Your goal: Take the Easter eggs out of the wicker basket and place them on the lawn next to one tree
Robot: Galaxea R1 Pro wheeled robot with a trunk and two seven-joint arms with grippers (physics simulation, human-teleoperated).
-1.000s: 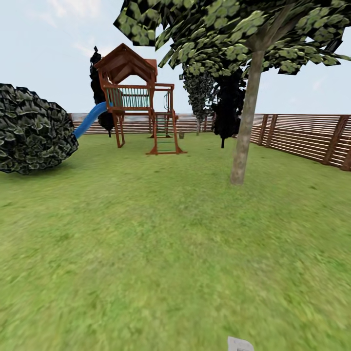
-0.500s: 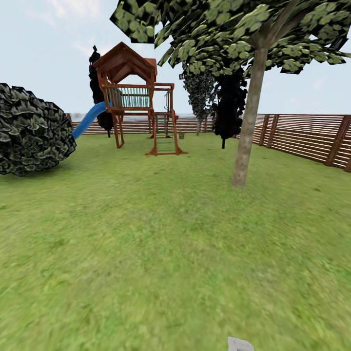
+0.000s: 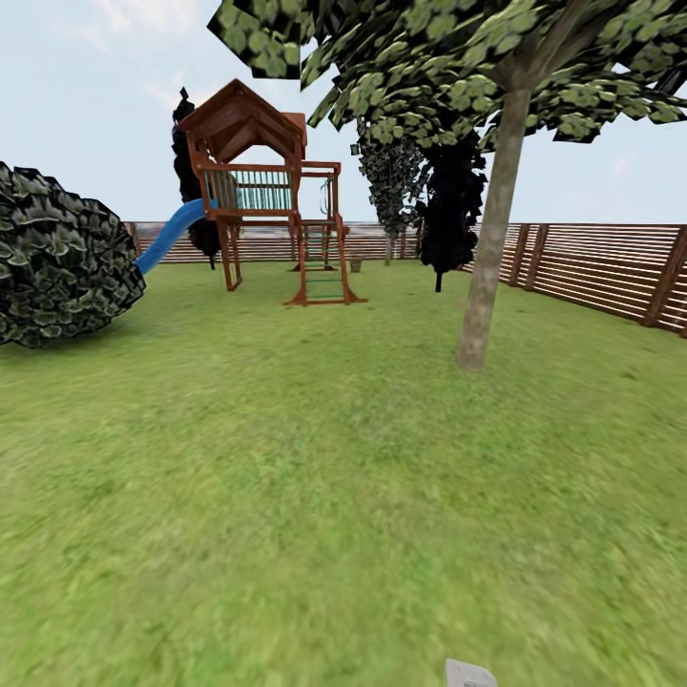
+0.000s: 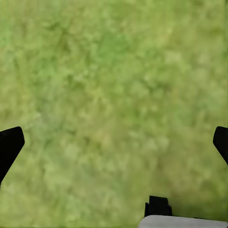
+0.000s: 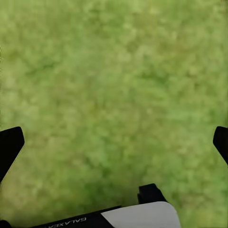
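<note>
The lawn (image 3: 286,496) stretches ahead inside the garden's brown slatted fence (image 3: 596,269). A tree (image 3: 389,186) with dark mottled foliage and a thin grey trunk stands far off by the back fence. Near it sits a small brownish bucket-shaped thing (image 3: 355,264), too small to tell whether it is the wicker basket. The three Easter eggs are out of view. My left gripper (image 4: 114,147) hangs open over bare grass, with nothing between its fingers. My right gripper (image 5: 114,147) is likewise open over grass.
A lighter-leaved tree with a beige trunk (image 3: 487,258) stands closer, ahead on the right. A wooden playset (image 3: 272,205) with a blue slide (image 3: 172,237) is ahead at the left. A big dark bush (image 3: 57,258) is at the far left. A black tree (image 3: 450,205) stands behind.
The whole head view has shifted slightly: the near trunk has slid right and the bush left, both a little larger, so the camera has moved forward. Nothing else changed.
</note>
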